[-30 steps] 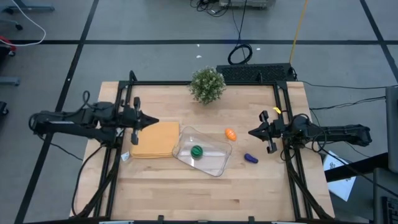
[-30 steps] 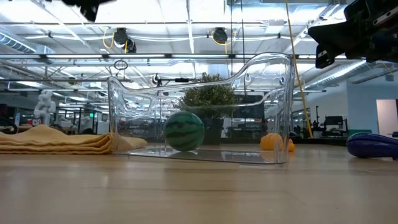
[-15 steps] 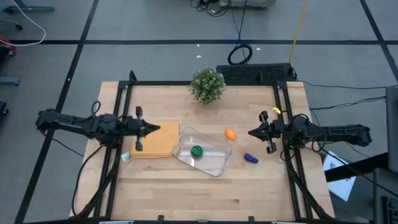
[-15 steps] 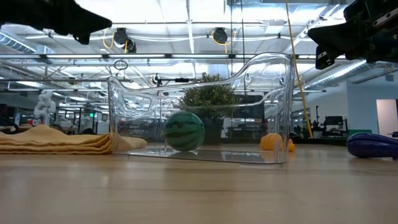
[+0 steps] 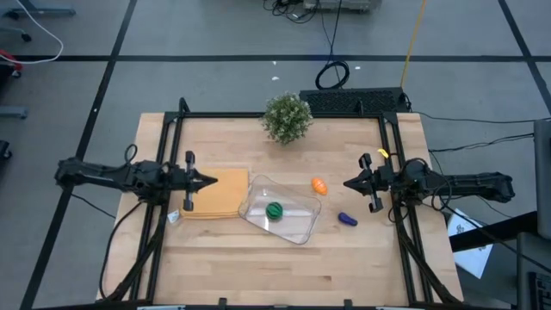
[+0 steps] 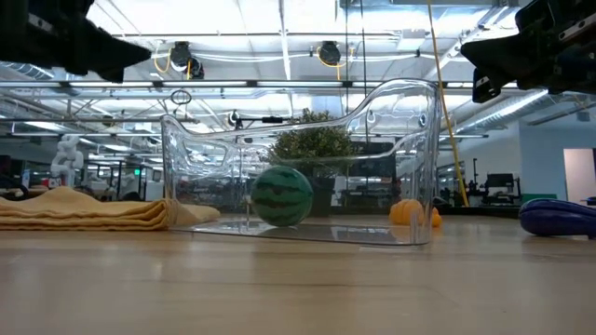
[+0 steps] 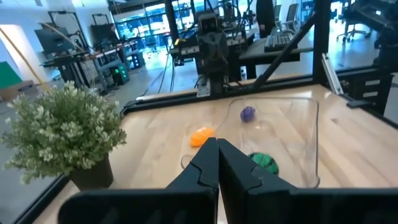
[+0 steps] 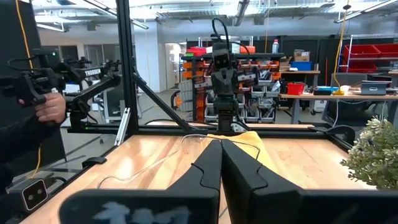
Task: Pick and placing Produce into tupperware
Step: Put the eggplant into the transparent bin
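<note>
Now the left gripper (image 5: pixel 210 181) has pulled back toward the table's left edge, hanging over the near end of the folded yellow cloth (image 5: pixel 217 195), fingers clenched on nothing. A second ago it sat further forward and higher on the mat side; the arm has retracted and swung down a bit since. The green watermelon ball (image 5: pixel 274 209) lies inside the clear tupperware (image 5: pixel 297 228), and in the low view it has shifted slightly right on the container floor, so probably still settling after a drop. That looks like one piece done.

The orange piece (image 5: pixel 319 185) sits on the bare wood just beside the container's far right corner, outside it. The purple eggplant (image 5: pixel 347 219) lies on the table to the right of the container, also outside, a little apart from it.

The right gripper (image 5: pixel 349 183) hovers near the right edge, near the orange piece, fingers closed and empty, unchanged from before. Potted plant (image 5: pixel 287 117) stands at the back, well clear.

Judgement: one of three placed; two remain, both on the right arm's side, so the next pick likely falls to it and needs the jaws opened first.
</note>
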You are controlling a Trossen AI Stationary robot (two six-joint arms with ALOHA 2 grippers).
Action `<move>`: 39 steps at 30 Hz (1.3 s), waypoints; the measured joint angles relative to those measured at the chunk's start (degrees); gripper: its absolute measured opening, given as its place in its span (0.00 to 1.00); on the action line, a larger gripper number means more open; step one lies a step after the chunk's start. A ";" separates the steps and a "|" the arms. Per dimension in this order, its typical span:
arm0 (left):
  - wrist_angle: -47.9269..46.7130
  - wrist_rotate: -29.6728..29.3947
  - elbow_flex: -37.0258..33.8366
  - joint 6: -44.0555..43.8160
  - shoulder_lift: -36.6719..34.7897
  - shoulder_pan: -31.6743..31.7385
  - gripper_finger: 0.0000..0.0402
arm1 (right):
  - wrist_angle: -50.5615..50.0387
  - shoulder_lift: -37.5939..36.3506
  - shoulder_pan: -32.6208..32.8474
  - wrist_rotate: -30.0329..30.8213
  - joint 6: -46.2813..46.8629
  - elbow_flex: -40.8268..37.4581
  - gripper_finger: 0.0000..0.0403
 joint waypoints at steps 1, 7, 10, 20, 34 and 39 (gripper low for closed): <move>0.27 -0.08 -0.75 -0.21 -0.38 0.00 0.00 | 0.00 0.00 0.02 -0.02 0.00 0.00 0.00; 2.35 0.39 -3.28 -0.84 -1.20 0.00 0.00 | 0.00 0.00 0.01 -0.04 0.00 0.00 0.00; 2.23 0.52 -3.69 -1.05 -1.20 0.00 0.00 | 0.00 0.02 0.02 -0.17 0.00 0.00 0.00; 0.23 0.59 -4.02 -2.38 -1.18 0.00 0.00 | -0.25 0.07 0.01 -0.19 0.00 -0.01 0.00; -0.16 0.61 -4.02 -3.26 -1.14 0.00 0.01 | -0.44 2.70 0.02 -0.21 0.33 0.00 0.00; -0.20 0.59 -4.02 -3.65 -1.14 0.00 0.01 | -0.40 3.41 0.02 -0.22 0.28 0.00 0.00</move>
